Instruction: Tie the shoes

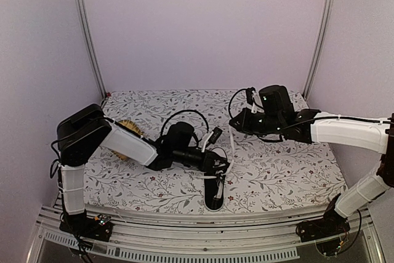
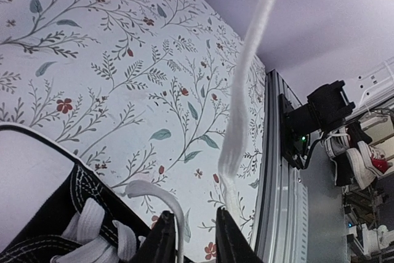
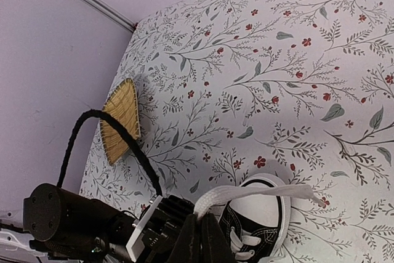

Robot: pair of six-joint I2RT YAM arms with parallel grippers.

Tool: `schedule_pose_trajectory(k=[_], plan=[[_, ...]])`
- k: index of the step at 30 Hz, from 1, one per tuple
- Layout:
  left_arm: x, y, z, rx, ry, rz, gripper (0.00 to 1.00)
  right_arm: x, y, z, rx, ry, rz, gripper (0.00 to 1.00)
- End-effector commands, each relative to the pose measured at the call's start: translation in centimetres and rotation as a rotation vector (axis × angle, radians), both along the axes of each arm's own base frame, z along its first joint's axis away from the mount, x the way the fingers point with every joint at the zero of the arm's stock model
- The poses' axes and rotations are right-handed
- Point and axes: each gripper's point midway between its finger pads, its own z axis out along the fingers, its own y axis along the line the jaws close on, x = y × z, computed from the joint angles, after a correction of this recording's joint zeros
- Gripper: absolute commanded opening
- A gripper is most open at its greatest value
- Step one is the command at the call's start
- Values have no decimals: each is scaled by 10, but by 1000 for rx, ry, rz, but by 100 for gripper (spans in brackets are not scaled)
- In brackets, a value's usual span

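The black sneaker (image 1: 214,194) with white laces lies near the table's front edge. Its white toe cap (image 3: 261,198) shows in the right wrist view. My left gripper (image 1: 223,165) hovers just over the shoe's laced top (image 2: 92,226). Its jaws stand a little apart, and a curved lace strand (image 2: 154,192) runs down between them against the left finger (image 2: 163,238). My right gripper (image 1: 233,125) is raised behind the shoe and shut on a white lace (image 3: 265,194). That lace hangs loosely past the left gripper's (image 2: 193,214) right finger as a long strand (image 2: 246,72).
A yellow woven mat (image 1: 128,130) lies at the left, partly under the left arm, and shows again as the mat (image 3: 120,121) in the right wrist view. The floral cloth (image 1: 283,170) covers the table. A metal rail (image 2: 277,201) runs along the table's edge.
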Motion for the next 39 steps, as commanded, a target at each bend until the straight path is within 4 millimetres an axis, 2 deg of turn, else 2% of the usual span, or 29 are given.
schedule_pose_trajectory(k=[1,14,18,26,29,34,39], plan=[[-3,0,18,-61,-19,-26,24,7,3,8,9,-20,-18,2],[-8,2,27,-102,-24,-44,32,13,8,4,-10,-18,-16,2],[-8,2,25,-102,-19,-51,35,15,11,7,-6,-22,-11,2],[-4,2,13,-59,-12,-29,33,14,21,18,28,-34,29,2],[-3,1,12,-52,-11,-27,28,14,25,20,36,-36,46,2],[-1,0,14,-49,-19,-25,9,15,30,16,37,-31,63,2],[-1,4,21,-57,-30,-12,0,16,32,11,31,-23,66,2]])
